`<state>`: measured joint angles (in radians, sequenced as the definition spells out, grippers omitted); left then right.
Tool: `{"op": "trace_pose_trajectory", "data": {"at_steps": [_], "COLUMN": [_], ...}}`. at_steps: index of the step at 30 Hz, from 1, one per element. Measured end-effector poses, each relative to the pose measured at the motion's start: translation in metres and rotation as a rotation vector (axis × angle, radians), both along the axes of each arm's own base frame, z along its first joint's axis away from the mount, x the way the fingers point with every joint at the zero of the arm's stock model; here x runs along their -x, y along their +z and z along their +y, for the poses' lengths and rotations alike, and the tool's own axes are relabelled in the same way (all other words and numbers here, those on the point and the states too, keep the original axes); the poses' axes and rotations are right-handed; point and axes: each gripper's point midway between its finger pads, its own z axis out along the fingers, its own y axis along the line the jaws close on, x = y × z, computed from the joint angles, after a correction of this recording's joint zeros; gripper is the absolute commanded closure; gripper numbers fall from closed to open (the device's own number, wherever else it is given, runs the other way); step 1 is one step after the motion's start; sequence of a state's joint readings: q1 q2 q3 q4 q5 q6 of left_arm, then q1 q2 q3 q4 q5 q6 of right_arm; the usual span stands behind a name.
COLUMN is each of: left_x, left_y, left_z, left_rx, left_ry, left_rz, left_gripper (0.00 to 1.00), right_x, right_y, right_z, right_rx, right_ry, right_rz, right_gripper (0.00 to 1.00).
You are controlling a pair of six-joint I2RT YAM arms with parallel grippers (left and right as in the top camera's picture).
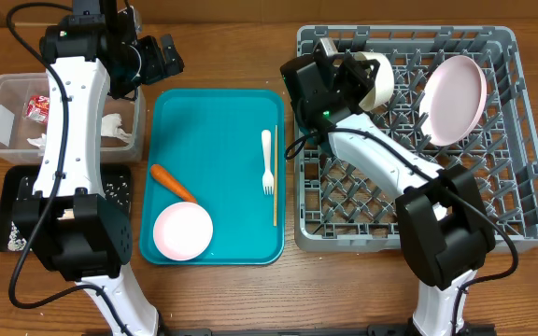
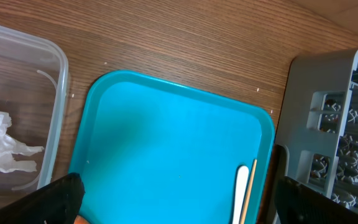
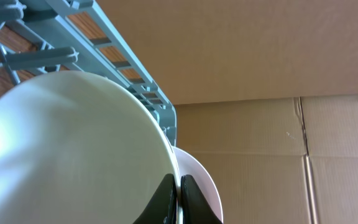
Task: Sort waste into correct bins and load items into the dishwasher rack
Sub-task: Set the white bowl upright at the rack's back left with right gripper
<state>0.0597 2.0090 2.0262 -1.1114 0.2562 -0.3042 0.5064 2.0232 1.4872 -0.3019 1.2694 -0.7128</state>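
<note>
at the near edge of the teal tray (image 1: 241, 250) sits the pink bowl (image 1: 182, 231), not loaded yet. carrot (image 1: 173, 184) lies just behind it, close enough that i can't tell if they touch. fork (image 1: 267, 161) and chopstick (image 1: 275, 191) lie side by side along the tray's right side. left of it, the black tray (image 1: 12, 201) has rice (image 1: 7, 241) scattered in it. further back, the tub (image 1: 7, 89) holds the wrapper (image 1: 37, 107) and napkin (image 1: 115, 131).

left gripper (image 1: 170, 56) hangs spread wide and empty above the teal tray's far-left corner. its wrist view looks down on bare teal and the fork tip.

far side: right gripper (image 1: 359, 78) is over the rack (image 1: 344, 241), far-left area, fingers (image 3: 166, 196) clenched on the rim of the white bowl (image 1: 379, 79). the bowl is tilted among the pegs. plate (image 1: 456, 98) stands on edge to its right, apart.

step in hand, my read: racking the white bowl. next: seat it between pegs, release, and back out clear of the plate. can't tell from these views whether it's fully seated.

after that: carrot is the only waste outside a bin, likely for the black tray with the rice. left arm is nearest.
</note>
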Motion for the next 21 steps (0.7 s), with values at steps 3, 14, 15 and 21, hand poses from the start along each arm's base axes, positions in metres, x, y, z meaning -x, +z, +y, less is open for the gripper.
{"op": "trace_pose_trajectory", "data": {"at_steps": [3,14,15,21], "left_x": [0.000,0.000,0.000,0.000], "left_y": [0.000,0.000,0.000,0.000], "left_z": [0.000,0.000,0.000,0.000], "left_rx": [0.000,0.000,0.000,-0.002], "left_ry": [0.000,0.000,0.000,0.001], "left_rz": [0.000,0.000,-0.001,0.000], "left_gripper": [0.00,0.00,0.00,0.00], "right_x": [0.002,0.006,0.007,0.010], "right_y": [0.000,-0.003,-0.004,-0.011], "right_z": [0.001,0.019,0.020,0.044], "right_rx": [0.008,0.023,0.025,0.015], "right_ry": [-0.001,0.032,0.034,0.097], "right_rz": [0.006,0.018,0.019,0.040], "right_gripper": [0.96,0.94,0.91,0.88]}}
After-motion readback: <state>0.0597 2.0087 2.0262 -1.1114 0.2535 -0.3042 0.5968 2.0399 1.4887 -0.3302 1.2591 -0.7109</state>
